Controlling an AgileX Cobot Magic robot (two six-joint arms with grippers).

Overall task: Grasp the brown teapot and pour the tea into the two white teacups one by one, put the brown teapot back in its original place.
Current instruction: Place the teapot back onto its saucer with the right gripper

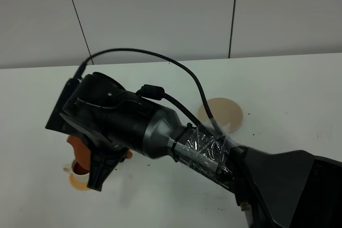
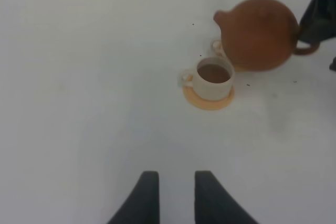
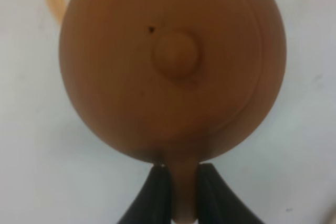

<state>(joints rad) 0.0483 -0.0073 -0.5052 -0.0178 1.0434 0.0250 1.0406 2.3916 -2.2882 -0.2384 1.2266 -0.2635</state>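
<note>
Looking down from the high camera: right arm's black wrist housing reaches across the white bench to the left side, hiding most of the round reddish-brown clay teapot; only an orange-brown sliver visible under it. Below that, part of a cream-white cup on an orange saucer, dark liquid inside. Flat round beige coaster disc bare, well apart to the right, partly crossed by the black cable.

Left wrist view: left gripper hovering over bare bench, jaws apart, nothing between them. Teapot off the bench, tilted, spout toward the cups. Near cup on its saucer, brown tea in it. Second cup mostly hidden behind the teapot; contents not visible.

Right wrist view: right gripper jaws clamped on the teapot's loop handle, one on each side. Knobbed lid facing the camera, seated. Cup rim peeking past the body near the spout side.
</note>
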